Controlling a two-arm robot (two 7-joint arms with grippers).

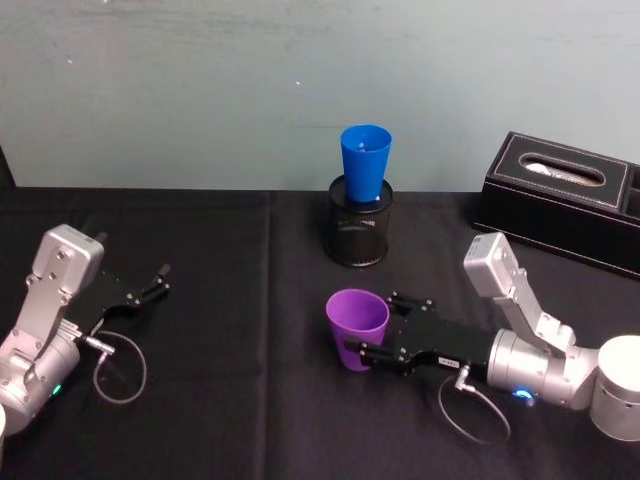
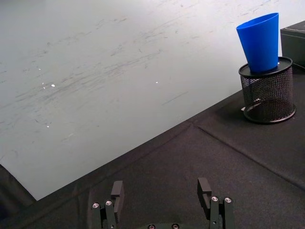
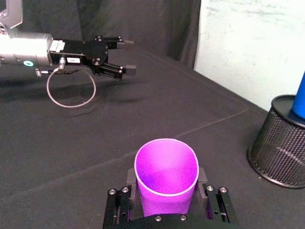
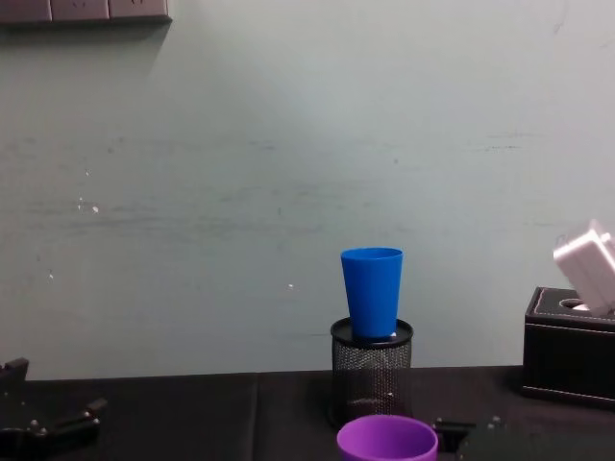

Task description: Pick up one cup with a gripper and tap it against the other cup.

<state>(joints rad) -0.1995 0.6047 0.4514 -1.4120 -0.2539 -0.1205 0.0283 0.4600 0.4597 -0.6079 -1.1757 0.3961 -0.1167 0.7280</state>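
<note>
Right gripper [image 1: 366,352] is clamping the purple cup [image 1: 356,327] upright (blue cup [image 1: 365,164] is sitting on the mesh holder [image 1: 358,224]); left gripper [image 1: 160,279] is idling open.

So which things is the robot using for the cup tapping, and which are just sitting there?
In the job:
- purple cup, between the fingers of the right gripper
- blue cup, standing on the pen holder

Just there:
- black mesh pen holder, which only props up the blue cup
- black tissue box
- left gripper, open and idle on the robot's left
</note>
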